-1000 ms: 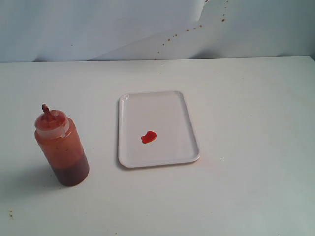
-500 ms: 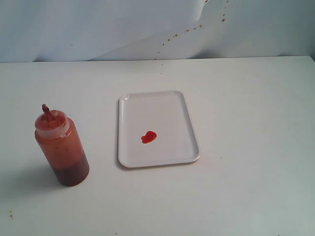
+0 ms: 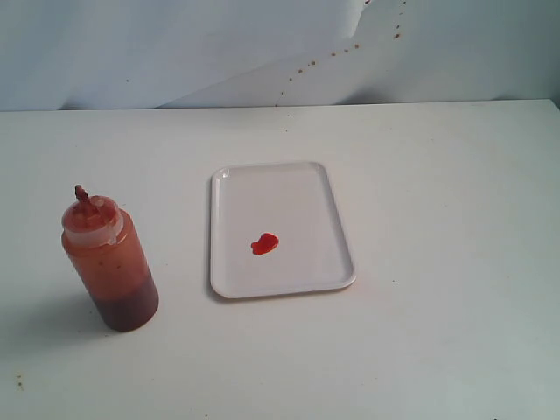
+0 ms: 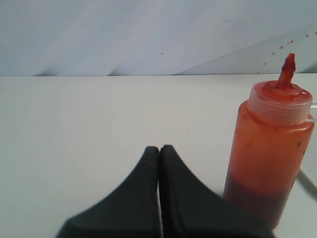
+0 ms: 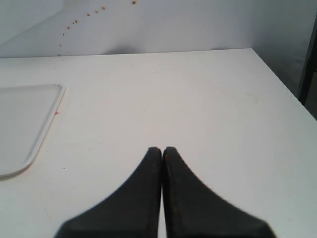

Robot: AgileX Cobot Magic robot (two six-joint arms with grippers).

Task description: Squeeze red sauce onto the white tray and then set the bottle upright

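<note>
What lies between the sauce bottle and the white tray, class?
Nothing: in the exterior view, only bare table separates the upright bottle from the white tray. The two stand apart.

As far as the exterior view shows, nothing has moved in the last second, bottle (image 3: pixel 109 262) included.

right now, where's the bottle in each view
Exterior: bottle upright at the left, apart from the tray.
Left wrist: bottle upright close beside the shut left gripper.
Right wrist: not in it; only the tray corner shows.
Shared landmark: the speckled back wall.
</note>
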